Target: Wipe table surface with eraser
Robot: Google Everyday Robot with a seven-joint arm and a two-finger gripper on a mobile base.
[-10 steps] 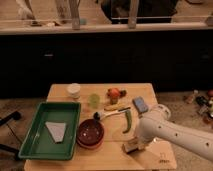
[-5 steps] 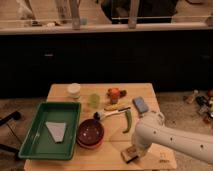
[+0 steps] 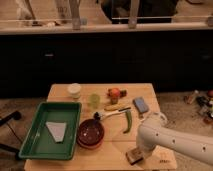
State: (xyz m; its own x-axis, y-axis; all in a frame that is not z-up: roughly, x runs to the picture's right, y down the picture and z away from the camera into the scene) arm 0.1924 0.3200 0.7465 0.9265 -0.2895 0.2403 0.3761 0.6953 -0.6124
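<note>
The table surface (image 3: 115, 147) is a light tan wooden top with a small dark logo mark (image 3: 163, 162) at its front right corner. The eraser (image 3: 133, 157), a small block with a dark base and a tan top, lies on the table near the front edge. My gripper (image 3: 137, 152) hangs from the white arm (image 3: 172, 140), which comes in from the right. It is down on the eraser, shut on it and holding it against the wood.
A green tray (image 3: 33, 136) holding a white cloth (image 3: 56, 131) fills the left side. A red bowl (image 3: 91, 132), a white cup (image 3: 74, 90), a green cup (image 3: 94, 100), an orange fruit (image 3: 115, 94), a green chili (image 3: 128, 121) and a blue-grey block (image 3: 140, 104) stand mid-table.
My gripper has slid the eraser toward the table's front edge, first a little left, then back right. The other objects have not moved.
</note>
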